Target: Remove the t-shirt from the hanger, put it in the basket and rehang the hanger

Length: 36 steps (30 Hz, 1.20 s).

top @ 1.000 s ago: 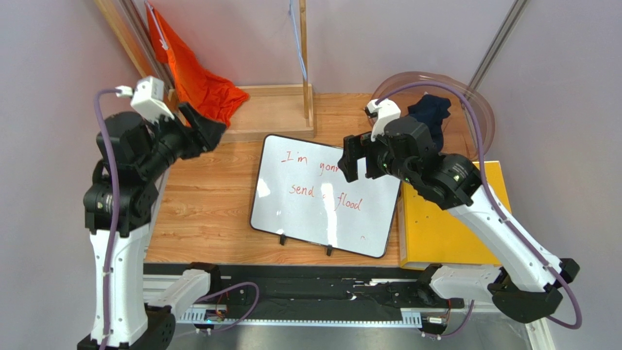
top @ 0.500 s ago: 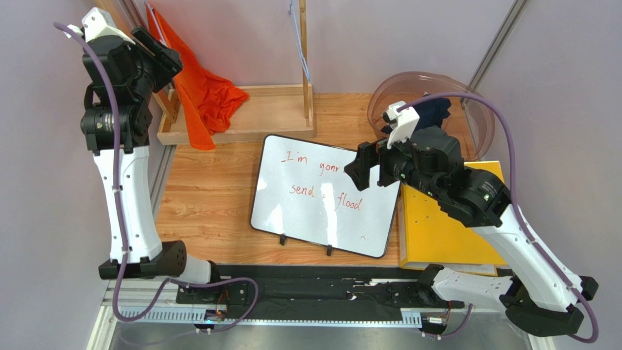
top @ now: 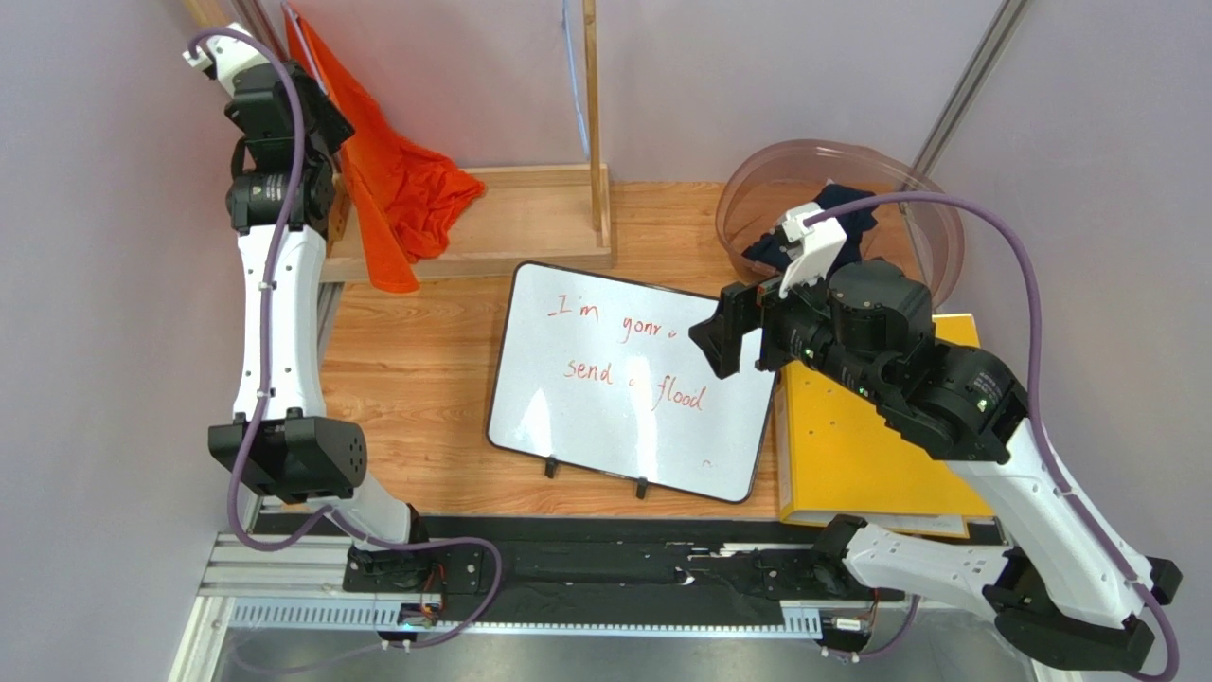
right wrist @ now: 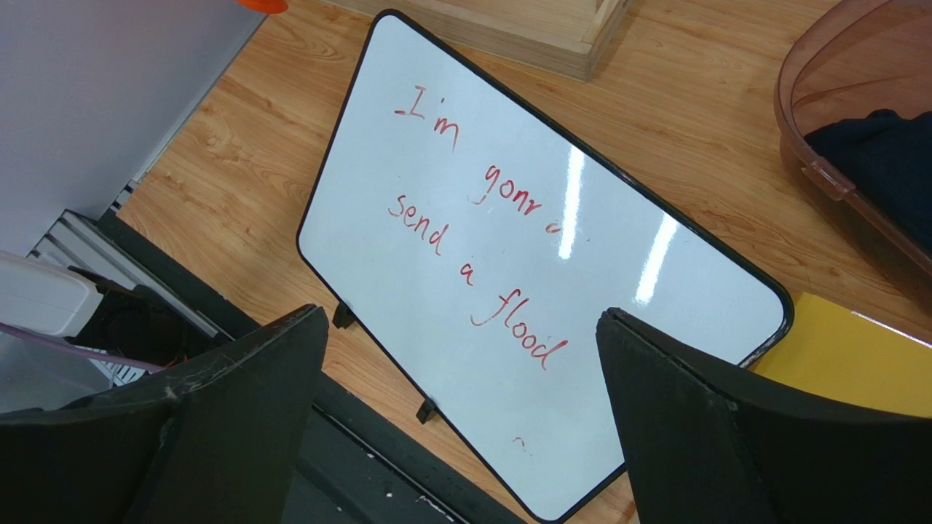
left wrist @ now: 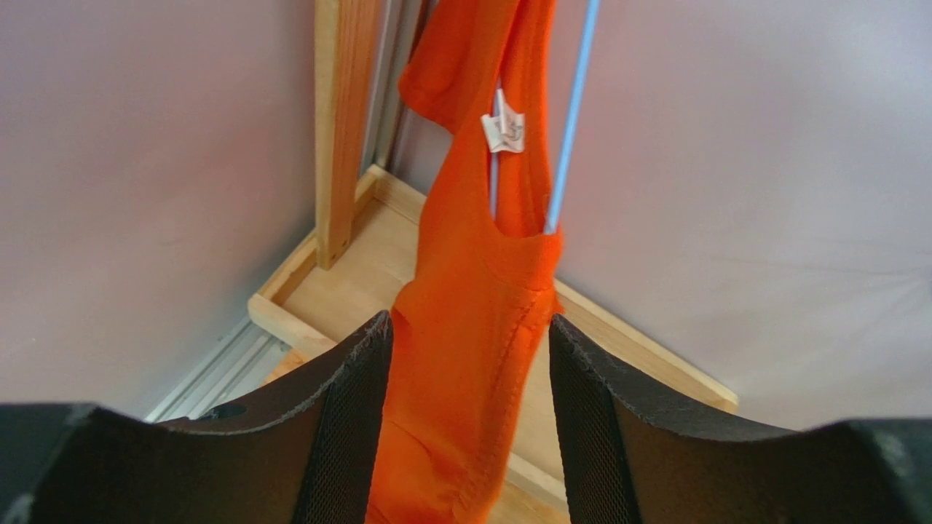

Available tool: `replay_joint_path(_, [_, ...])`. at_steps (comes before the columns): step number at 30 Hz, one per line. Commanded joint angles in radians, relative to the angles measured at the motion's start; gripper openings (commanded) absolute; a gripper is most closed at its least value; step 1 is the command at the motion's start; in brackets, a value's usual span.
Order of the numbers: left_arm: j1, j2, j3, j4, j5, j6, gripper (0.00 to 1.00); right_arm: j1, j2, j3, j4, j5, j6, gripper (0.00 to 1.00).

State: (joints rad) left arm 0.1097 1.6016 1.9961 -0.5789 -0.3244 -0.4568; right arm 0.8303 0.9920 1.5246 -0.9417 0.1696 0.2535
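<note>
An orange t-shirt hangs from a thin blue hanger at the back left, its lower end bunched on the wooden rack base. My left gripper is raised high beside it. In the left wrist view the t-shirt hangs down between the two fingers of the left gripper. The jaws stand apart: cloth lies against the left finger, and wood shows through a gap at the right one. My right gripper hovers open and empty over the whiteboard.
The whiteboard with red writing lies mid-table under the right gripper. A clear bowl holding dark cloth stands back right. A yellow folder lies at the right. An upright rack post rises behind the board.
My left arm has swung back from beside the rack to the hanging t-shirt, and its jaws have narrowed around the cloth. The right arm has drifted slightly right.
</note>
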Motion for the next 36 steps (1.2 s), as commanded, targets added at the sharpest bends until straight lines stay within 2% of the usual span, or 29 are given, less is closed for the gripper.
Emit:
replay_joint_path(1, [-0.025,-0.026,-0.118,0.215,-0.056,0.090,0.60,0.003,-0.013,-0.001,0.007,-0.010,0.009,1.00])
replay_joint_path(3, [-0.024,-0.029,-0.140,0.246,-0.050,0.078,0.59,0.003,-0.015,-0.001,0.006,-0.019,0.010,1.00])
replay_joint_path(6, [-0.024,0.000,-0.123,0.170,-0.105,0.025,0.59,0.004,-0.018,0.002,0.006,-0.041,0.020,1.00])
replay_joint_path(9, [-0.024,0.021,-0.141,0.188,-0.093,0.013,0.57,0.003,-0.026,0.005,0.015,-0.058,0.029,1.00])
replay_joint_path(12, [-0.024,0.055,-0.145,0.206,-0.073,0.035,0.47,0.003,-0.030,0.006,0.015,-0.064,0.032,1.00])
replay_joint_path(13, [-0.025,0.064,-0.125,0.200,-0.071,0.041,0.41,0.001,-0.032,0.000,0.015,-0.062,0.032,1.00])
replay_joint_path(14, [-0.024,0.079,-0.116,0.195,-0.068,0.047,0.30,0.001,-0.035,-0.003,0.015,-0.059,0.036,1.00])
replay_joint_path(16, [-0.024,0.083,-0.103,0.195,-0.065,0.061,0.23,0.004,-0.036,-0.015,0.015,-0.059,0.038,1.00])
replay_joint_path(19, [-0.025,0.070,-0.095,0.194,-0.050,0.063,0.06,0.003,-0.030,-0.021,0.015,-0.065,0.044,1.00])
replay_joint_path(21, [-0.025,0.037,-0.102,0.194,-0.030,0.053,0.02,0.003,-0.023,-0.024,0.020,-0.067,0.043,1.00])
replay_joint_path(26, [-0.025,-0.066,-0.106,0.198,-0.021,0.040,0.00,0.001,-0.006,-0.026,0.033,-0.081,0.046,1.00])
replay_joint_path(36, [-0.025,-0.219,-0.074,0.179,-0.002,0.113,0.00,0.003,0.036,-0.055,0.078,-0.113,0.052,1.00])
